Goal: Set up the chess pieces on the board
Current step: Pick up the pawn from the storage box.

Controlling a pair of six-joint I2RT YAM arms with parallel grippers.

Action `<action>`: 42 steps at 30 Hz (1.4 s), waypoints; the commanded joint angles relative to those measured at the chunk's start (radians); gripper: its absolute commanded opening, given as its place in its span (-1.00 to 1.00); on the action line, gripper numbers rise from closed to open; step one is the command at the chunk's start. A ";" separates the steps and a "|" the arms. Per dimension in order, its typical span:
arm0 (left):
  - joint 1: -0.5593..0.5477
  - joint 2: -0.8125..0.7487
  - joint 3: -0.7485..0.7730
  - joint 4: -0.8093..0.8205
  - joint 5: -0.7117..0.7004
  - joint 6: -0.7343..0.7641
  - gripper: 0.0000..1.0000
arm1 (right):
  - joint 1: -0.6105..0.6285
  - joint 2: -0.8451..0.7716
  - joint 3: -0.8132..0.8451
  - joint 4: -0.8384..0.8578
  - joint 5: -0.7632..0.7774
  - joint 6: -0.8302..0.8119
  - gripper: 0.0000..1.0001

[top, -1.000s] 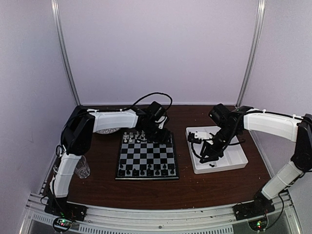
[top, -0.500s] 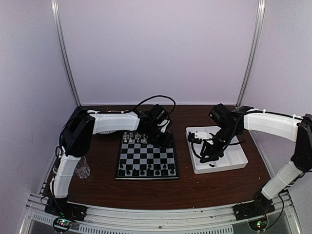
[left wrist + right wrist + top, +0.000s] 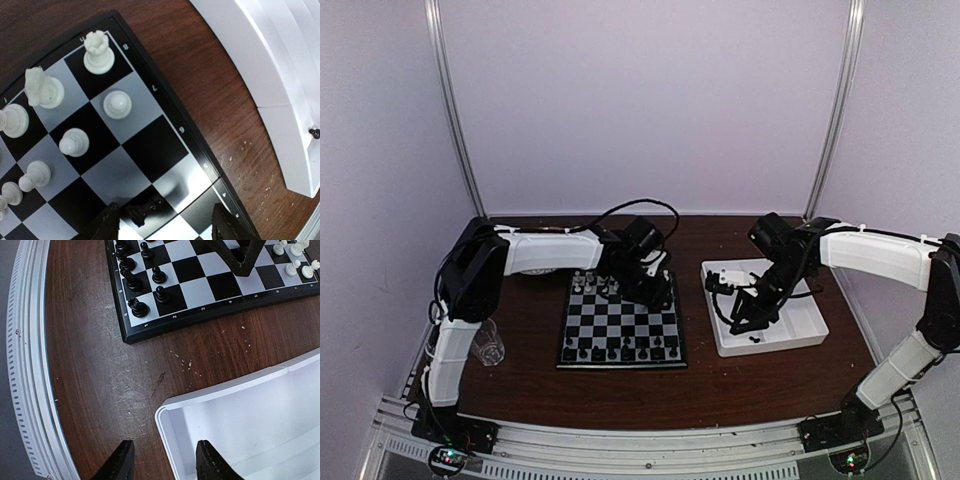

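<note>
Status: board (image 3: 620, 320) sits mid-desk (image 3: 520, 400). It is square, so no long axis, and slightly skewed. White chess pieces (image 3: 595, 283) line the 12 o'clock edge, black chess pieces (image 3: 620, 352) the 6 o'clock edge.

Delta vs 1 s ago: left end effector (image 3: 645, 283) has shifted toward 6 o'clock and is now over the board's 2 o'clock corner. Right arm unchanged.

Left wrist view shows what the top view hides: fingers (image 3: 107, 225) spread, with a black piece (image 3: 144, 209) between them touching neither. Can't read its pose.

Right end effector (image 3: 162, 460) is spread, pinching nothing, above the 7 o'clock corner of the white tray (image 3: 240, 415).
</note>
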 commanded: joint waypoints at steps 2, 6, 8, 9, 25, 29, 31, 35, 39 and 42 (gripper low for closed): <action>-0.001 -0.051 -0.015 -0.046 0.008 0.097 0.29 | -0.005 -0.002 -0.002 -0.013 -0.005 -0.002 -0.09; 0.011 -0.050 -0.005 -0.067 0.057 0.169 0.29 | -0.005 -0.004 -0.002 -0.012 -0.005 -0.002 -0.09; 0.011 -0.050 0.020 -0.110 0.073 0.243 0.27 | -0.005 -0.005 -0.002 -0.014 -0.005 -0.002 -0.09; 0.011 -0.052 0.027 -0.130 0.089 0.301 0.24 | -0.005 -0.006 -0.003 -0.014 -0.005 -0.002 -0.09; 0.013 -0.007 0.064 -0.152 0.028 0.470 -0.04 | -0.006 -0.005 -0.002 -0.010 -0.003 -0.004 -0.09; 0.013 0.011 0.077 -0.150 0.042 0.477 -0.07 | -0.005 -0.004 -0.002 -0.012 -0.003 -0.005 -0.09; 0.009 0.018 0.077 -0.145 0.042 0.476 -0.13 | -0.006 -0.004 -0.003 -0.010 -0.003 -0.005 -0.09; 0.000 0.036 0.080 -0.128 0.038 0.473 -0.25 | -0.007 0.001 -0.003 -0.008 -0.001 -0.006 -0.09; -0.004 0.059 0.087 -0.127 0.029 0.459 -0.38 | -0.007 0.002 -0.002 -0.008 -0.002 -0.006 -0.09; -0.004 0.062 0.081 -0.122 0.011 0.452 -0.43 | -0.007 0.004 -0.002 -0.011 -0.001 -0.005 -0.09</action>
